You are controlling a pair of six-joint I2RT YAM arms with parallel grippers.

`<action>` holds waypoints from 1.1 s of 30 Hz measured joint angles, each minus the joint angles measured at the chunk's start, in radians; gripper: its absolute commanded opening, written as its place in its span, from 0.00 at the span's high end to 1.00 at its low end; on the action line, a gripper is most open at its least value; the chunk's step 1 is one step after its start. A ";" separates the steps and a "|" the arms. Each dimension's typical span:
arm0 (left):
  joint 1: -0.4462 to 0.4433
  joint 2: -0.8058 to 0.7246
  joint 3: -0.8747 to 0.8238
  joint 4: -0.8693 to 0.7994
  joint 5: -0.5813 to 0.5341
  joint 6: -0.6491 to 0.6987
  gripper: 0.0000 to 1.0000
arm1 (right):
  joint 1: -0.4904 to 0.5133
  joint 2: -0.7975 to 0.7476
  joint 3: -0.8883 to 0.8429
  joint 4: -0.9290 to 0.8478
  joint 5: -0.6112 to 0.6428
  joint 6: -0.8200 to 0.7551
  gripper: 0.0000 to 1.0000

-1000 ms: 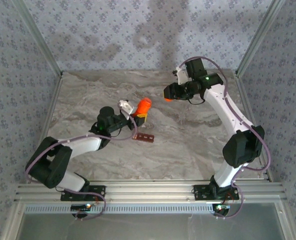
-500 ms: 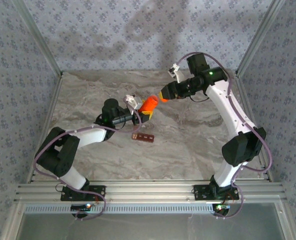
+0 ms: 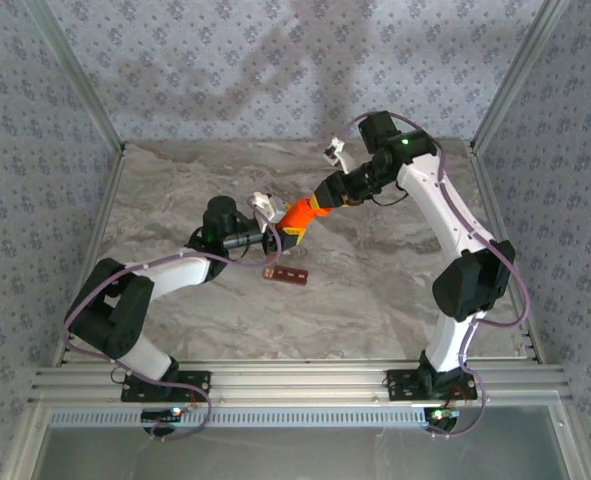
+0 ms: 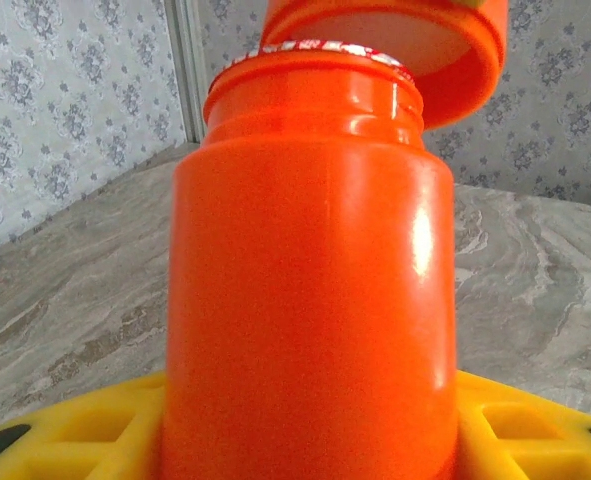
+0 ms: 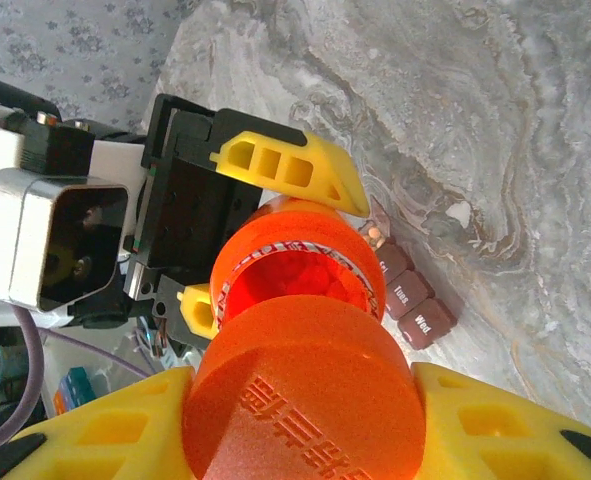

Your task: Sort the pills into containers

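While the left end effector [image 3: 281, 230] pinches the orange bottle [image 4: 310, 300] low on its body between yellow fingers, the right end effector [image 3: 322, 199] is pressed together on the orange cap [image 5: 305, 395]. It holds the cap tilted right at the bottle's open mouth; whether cap and rim touch I cannot tell. Seen from above, the bottle leans toward 1 o'clock, with the cap at that end. The containers [image 3: 286, 274], a dark red-brown strip of square compartments, lie flat on the marbled surface [image 3: 375, 290] at 6 o'clock of the bottle, near it and apart from both end effectors.
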 measured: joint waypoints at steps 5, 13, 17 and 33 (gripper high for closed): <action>0.001 -0.007 0.003 -0.019 0.012 0.003 1.00 | 0.015 0.010 0.008 -0.002 -0.002 -0.002 0.62; 0.001 -0.007 0.003 -0.037 0.026 0.003 1.00 | 0.019 0.046 0.037 -0.002 -0.009 -0.002 0.63; 0.001 -0.011 0.003 -0.042 0.033 0.004 1.00 | 0.024 0.059 0.037 -0.002 -0.022 -0.002 0.64; 0.001 -0.027 0.026 -0.142 0.063 0.042 1.00 | 0.025 0.086 0.051 -0.054 -0.060 -0.030 0.63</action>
